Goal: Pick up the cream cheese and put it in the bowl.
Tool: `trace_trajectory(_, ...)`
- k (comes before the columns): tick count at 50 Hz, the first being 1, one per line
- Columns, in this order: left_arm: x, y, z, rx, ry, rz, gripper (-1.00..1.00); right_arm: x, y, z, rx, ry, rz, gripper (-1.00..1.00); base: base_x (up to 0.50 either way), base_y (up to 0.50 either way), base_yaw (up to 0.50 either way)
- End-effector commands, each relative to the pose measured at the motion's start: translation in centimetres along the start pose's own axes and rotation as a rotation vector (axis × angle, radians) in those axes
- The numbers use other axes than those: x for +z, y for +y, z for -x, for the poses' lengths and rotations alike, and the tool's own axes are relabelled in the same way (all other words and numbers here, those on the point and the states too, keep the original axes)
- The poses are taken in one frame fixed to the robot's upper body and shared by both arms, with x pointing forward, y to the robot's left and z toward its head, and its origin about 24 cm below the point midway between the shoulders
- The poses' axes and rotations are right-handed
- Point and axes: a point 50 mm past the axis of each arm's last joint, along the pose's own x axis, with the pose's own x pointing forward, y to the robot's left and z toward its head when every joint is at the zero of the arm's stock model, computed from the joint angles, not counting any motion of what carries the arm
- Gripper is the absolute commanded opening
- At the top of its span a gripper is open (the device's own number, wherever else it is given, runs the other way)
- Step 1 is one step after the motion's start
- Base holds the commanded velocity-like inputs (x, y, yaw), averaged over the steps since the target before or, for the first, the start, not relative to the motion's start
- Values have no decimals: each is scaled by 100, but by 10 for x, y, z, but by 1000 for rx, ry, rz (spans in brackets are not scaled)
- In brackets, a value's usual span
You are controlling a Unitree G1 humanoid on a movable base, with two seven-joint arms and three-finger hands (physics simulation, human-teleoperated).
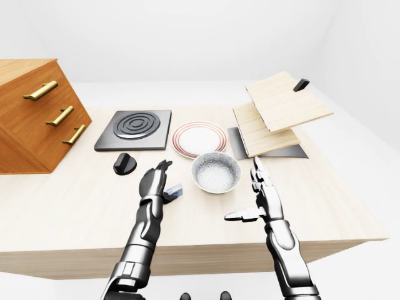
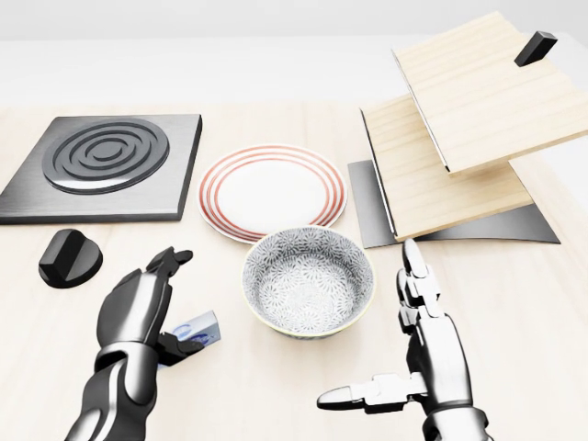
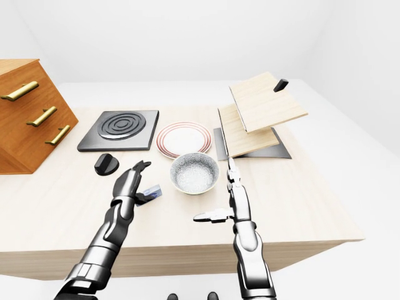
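Observation:
The cream cheese [image 2: 200, 329] is a small blue-and-white box lying on the wooden table, left of the bowl. The bowl [image 2: 309, 285] is grey-patterned, upright and empty, at the middle of the head view. My left hand [image 2: 179, 303] stands over the box with its fingers spread upward and its thumb against the box's left end; the fingers are not closed round it. My right hand [image 2: 377, 331] is open and empty to the right of the bowl, fingers straight, thumb pointing left.
A red-striped plate [image 2: 272, 191] lies above the bowl. A black burner plate [image 2: 106, 161] and a black knob [image 2: 70, 257] are at the left. Tilted wooden boards [image 2: 459, 138] are at the right. A wooden drawer cabinet [image 1: 31, 112] stands far left. The table's near edge [image 1: 187, 247] is below my hands.

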Motion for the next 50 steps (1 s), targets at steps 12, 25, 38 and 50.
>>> trace_trajectory(12,-16,-26,-12,-117,131,30,32,2,-2,-1,1,5,-18,100,0,0,0)
trace_trajectory(25,-22,-36,-11,-150,164,17,-7,3,-2,0,1,2,-20,100,0,0,0)
trace_trajectory(38,-26,-39,-10,-166,172,9,-100,3,-3,0,-2,1,-19,100,0,0,0)
trace_trajectory(50,15,5,-11,-105,-46,45,-100,2,-2,-1,-1,3,-15,100,0,0,0)
